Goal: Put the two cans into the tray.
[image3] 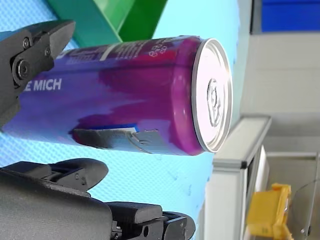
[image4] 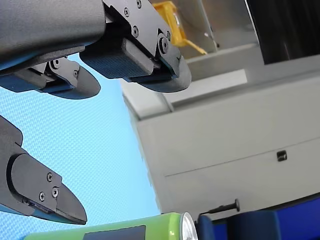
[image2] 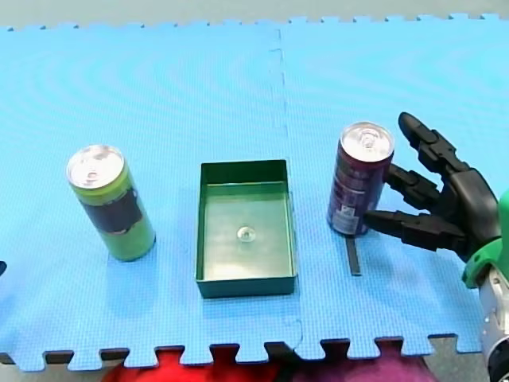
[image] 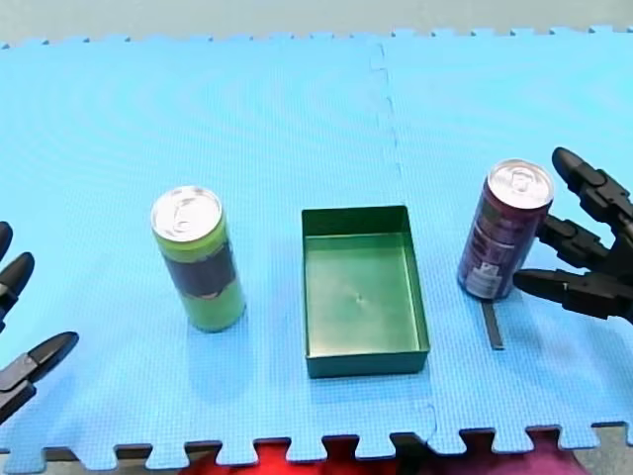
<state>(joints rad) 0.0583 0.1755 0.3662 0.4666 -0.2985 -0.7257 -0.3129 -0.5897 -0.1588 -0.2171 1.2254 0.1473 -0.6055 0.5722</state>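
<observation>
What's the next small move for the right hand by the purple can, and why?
Probably curl the fingers of the right hand shut on the upright purple metal can: it stands between them on the blue foam mat, not yet gripped, right of the green rectangular tray. The left hand, at the mat's near left edge, holds nothing, not even the green can.

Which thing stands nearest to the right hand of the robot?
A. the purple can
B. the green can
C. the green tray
A: the purple can stands upright just beside the right hand, on the right of the tray. The green can stands on the tray's other side, toward the left hand at the mat's left edge.
</observation>
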